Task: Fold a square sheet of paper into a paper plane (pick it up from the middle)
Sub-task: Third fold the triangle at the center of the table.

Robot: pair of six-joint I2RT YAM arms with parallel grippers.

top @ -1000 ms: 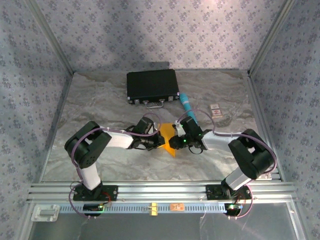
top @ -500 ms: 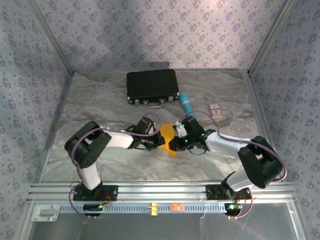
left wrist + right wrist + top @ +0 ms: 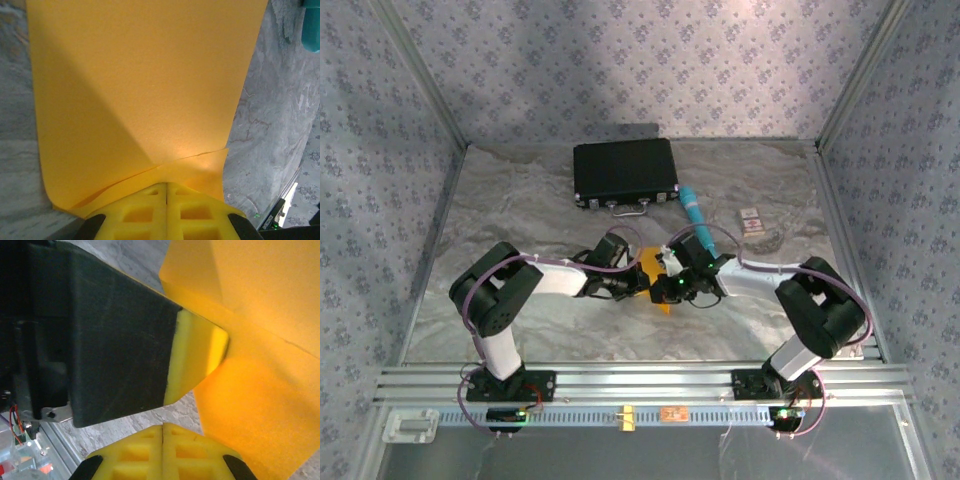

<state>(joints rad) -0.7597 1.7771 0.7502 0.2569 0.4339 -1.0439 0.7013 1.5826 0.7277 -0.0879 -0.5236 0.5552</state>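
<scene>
So the left gripper [image 3: 166, 192] has its jaws clamped on the square sheet of paper [image 3: 140, 90], which fans out ahead of them above the worktop [image 3: 270, 130] (there's a crease starting right at the tips), and the right gripper [image 3: 162, 432] has its jaws together too, sheet just off to their right. Can't quite tell if the right pair actually has an edge: if not, the fold goes unpressed, and if both have it, any tug apart could tear the sheet or skew the crease.
</scene>
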